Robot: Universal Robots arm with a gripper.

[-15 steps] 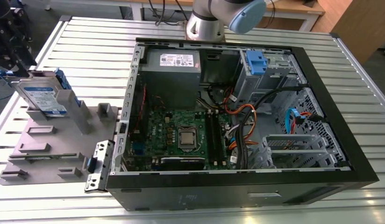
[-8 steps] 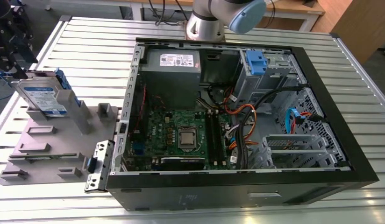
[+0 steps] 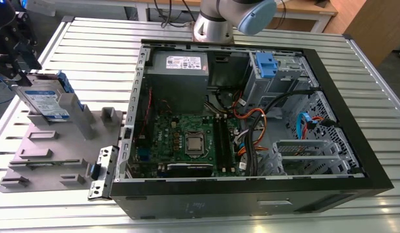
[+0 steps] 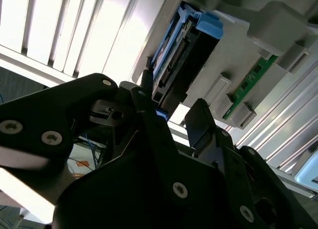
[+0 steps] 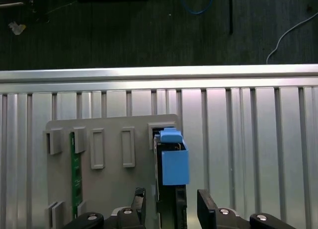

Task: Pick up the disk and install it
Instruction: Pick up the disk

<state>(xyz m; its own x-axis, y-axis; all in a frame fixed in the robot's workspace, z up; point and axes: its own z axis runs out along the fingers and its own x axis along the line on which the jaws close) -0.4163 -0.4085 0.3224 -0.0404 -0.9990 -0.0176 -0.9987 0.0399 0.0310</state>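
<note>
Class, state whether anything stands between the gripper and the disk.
Nothing visible does. In the first wrist view the open gripper has one finger on each side of the disk, which stands upright in the grey holder.

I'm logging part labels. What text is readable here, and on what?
Label on the disk: print too small to read.
Sticker on the power supply: too small to read.
Markings on the motherboard: too blurred to read.
Nothing can be quoted.
</note>
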